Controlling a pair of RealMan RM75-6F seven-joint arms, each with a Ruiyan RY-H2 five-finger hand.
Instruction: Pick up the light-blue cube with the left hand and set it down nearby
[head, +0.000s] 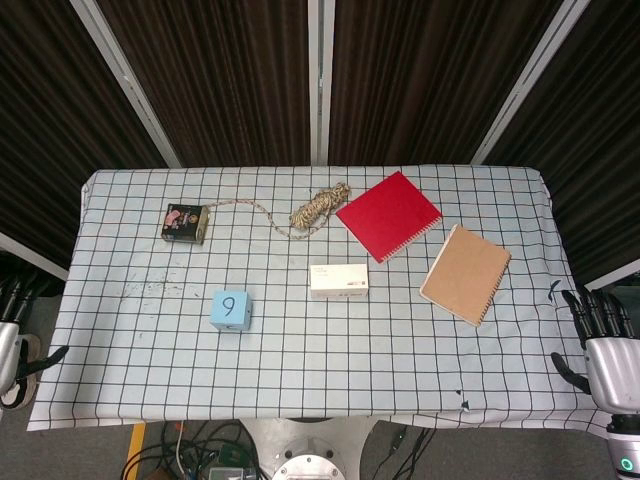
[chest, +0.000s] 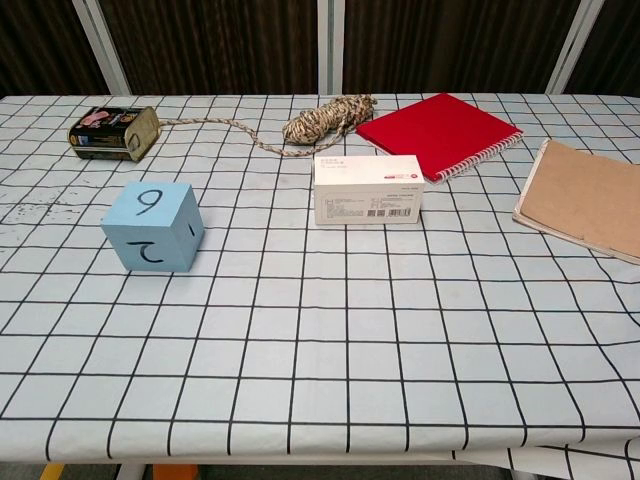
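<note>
The light-blue cube sits on the checked tablecloth, left of centre, with a black "9" on its top face. My left hand hangs off the table's left edge, well apart from the cube, fingers apart and holding nothing. My right hand hovers beyond the table's right edge, fingers spread and empty. Neither hand appears in the chest view.
A small white box lies right of the cube. A dark tin and a rope coil sit behind. A red notebook and a brown notebook lie to the right.
</note>
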